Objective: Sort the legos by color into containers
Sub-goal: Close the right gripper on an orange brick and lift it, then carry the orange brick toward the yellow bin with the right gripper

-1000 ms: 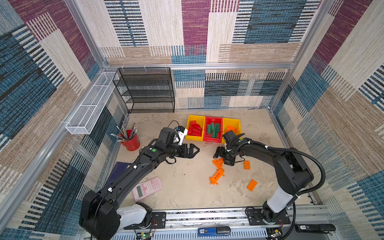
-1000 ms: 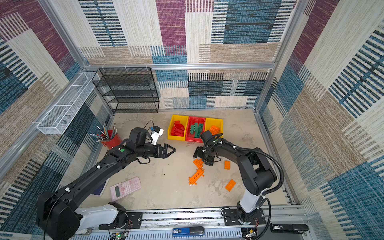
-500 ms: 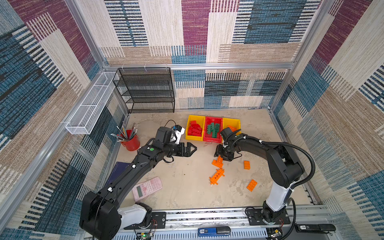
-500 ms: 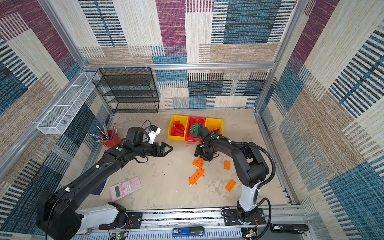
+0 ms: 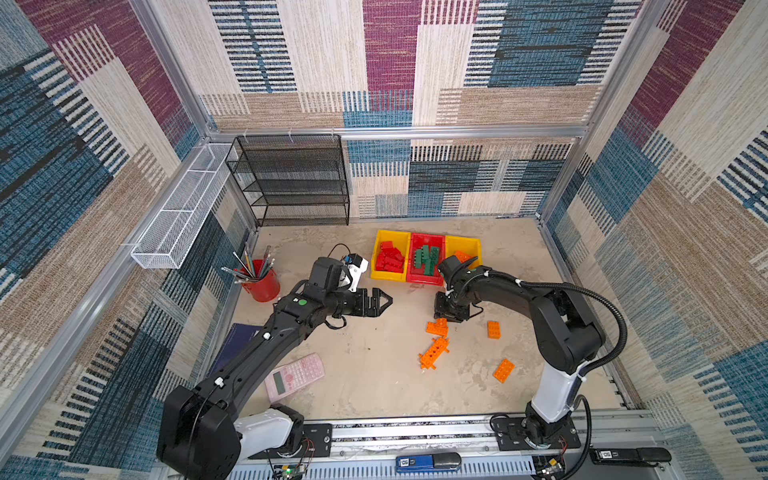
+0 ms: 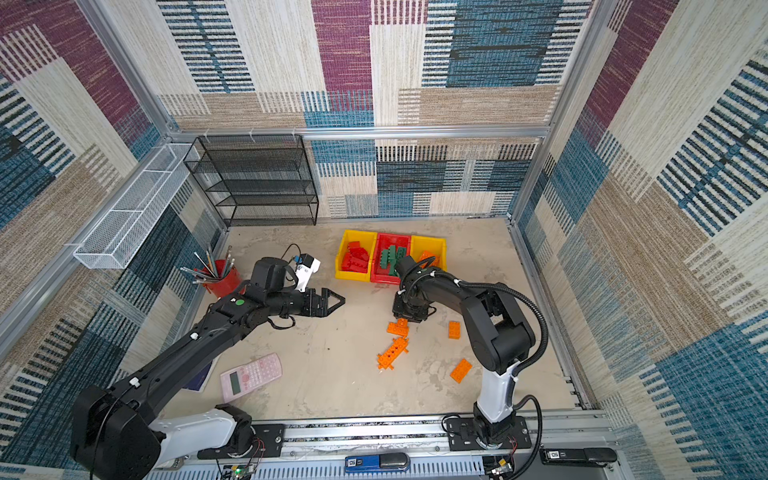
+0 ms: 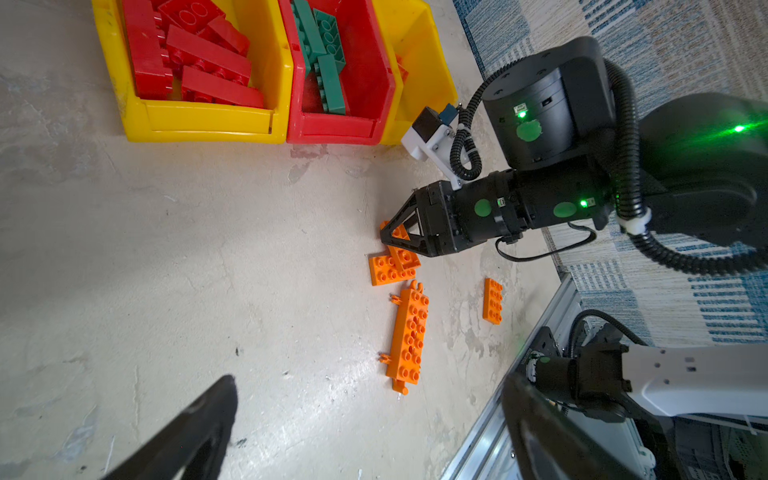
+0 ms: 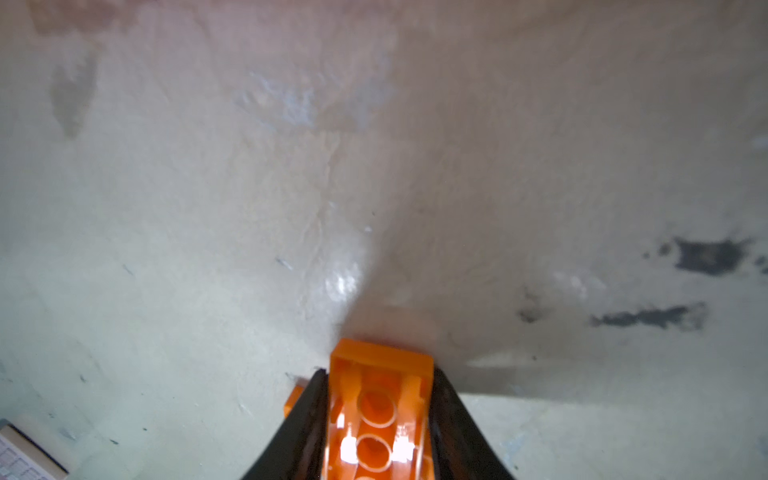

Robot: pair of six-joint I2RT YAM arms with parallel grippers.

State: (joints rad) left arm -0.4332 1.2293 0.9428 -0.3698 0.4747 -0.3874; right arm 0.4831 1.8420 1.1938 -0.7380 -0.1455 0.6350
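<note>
Right gripper (image 5: 449,315) clamped on an orange brick (image 8: 380,365), down at the tabletop (image 5: 374,365), mid-frame.

I pinch the brick across its short width, and its long axis runs straight out along my reach. In a top view the yellow bin (image 5: 466,241) that holds the orange pieces sits just above me and slightly right, so I judge the carry short and up-frame. My left gripper (image 5: 384,300) hangs spread wide and empty, left of centre, farther from that bin.
</note>
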